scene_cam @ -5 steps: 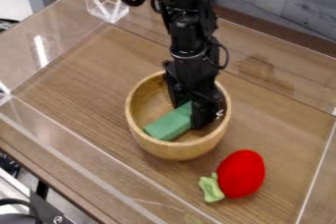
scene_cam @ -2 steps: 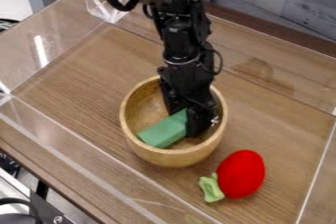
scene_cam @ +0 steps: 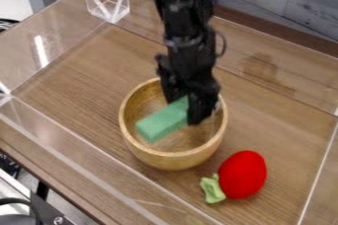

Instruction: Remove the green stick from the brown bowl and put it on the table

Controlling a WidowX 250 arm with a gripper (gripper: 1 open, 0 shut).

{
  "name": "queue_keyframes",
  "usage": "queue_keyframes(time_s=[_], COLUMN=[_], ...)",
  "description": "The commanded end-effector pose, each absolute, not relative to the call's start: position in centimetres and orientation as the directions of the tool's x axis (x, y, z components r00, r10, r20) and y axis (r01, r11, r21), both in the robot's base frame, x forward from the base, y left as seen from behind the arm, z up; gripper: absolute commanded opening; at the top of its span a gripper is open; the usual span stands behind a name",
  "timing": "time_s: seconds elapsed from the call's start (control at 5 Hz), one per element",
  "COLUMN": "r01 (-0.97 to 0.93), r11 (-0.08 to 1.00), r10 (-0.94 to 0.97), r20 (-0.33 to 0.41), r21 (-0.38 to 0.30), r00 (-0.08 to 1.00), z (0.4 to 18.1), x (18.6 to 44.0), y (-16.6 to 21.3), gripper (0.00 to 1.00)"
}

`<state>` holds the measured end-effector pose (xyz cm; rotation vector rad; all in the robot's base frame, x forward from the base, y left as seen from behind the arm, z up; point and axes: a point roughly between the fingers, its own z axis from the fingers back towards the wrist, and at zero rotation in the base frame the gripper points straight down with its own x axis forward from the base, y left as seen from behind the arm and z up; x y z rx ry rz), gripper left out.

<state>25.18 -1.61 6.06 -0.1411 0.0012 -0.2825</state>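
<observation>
Camera view, from above and in front of the bench.

Containers: One brown bowl (scene_cam: 173, 130) of light wood stands upright on the bench (scene_cam: 79, 81), near the middle of the working area. The green stick (scene_cam: 164, 118) is a short flat green block. It is tilted, with its upper right end at the hand (scene_cam: 193, 99) and its lower left end over the left part of the bowl's inside. Whether that lower end touches the bowl's inner wall cannot be told. The part of the bowl floor that shows is bare.

Hand: The black hand points straight down over the bowl, on a black arm (scene_cam: 183, 17) that comes in from the top of the picture. Its fingers are clamped on the upper right end of the green stick. The fingertips sit at about the level of the bowl's rim.

Surface: The bench top is brown wood-grain board. A red toy fruit (scene_cam: 242, 173) with a green leaf (scene_cam: 211, 188) lies on it just right of and in front of the bowl, apart from the bowl.

Surroundings: Low clear plastic walls (scene_cam: 53, 32) enclose the working area on all sides. Grey boards (scene_cam: 284, 2) show behind the far wall.
</observation>
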Motion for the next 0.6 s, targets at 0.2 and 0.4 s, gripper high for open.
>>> queue_keyframes(time_s=[0.2, 0.4], r01=[0.317, 0.335], r11=[0.942, 0.932], r10=[-0.304, -0.322], r20=[0.117, 0.109], r21=[-0.114, -0.137], r00=[0.946, 0.94], z=[10.8, 10.6], x=[28.4, 28.9], y=[-7.0, -8.9], gripper=[0.0, 0.0])
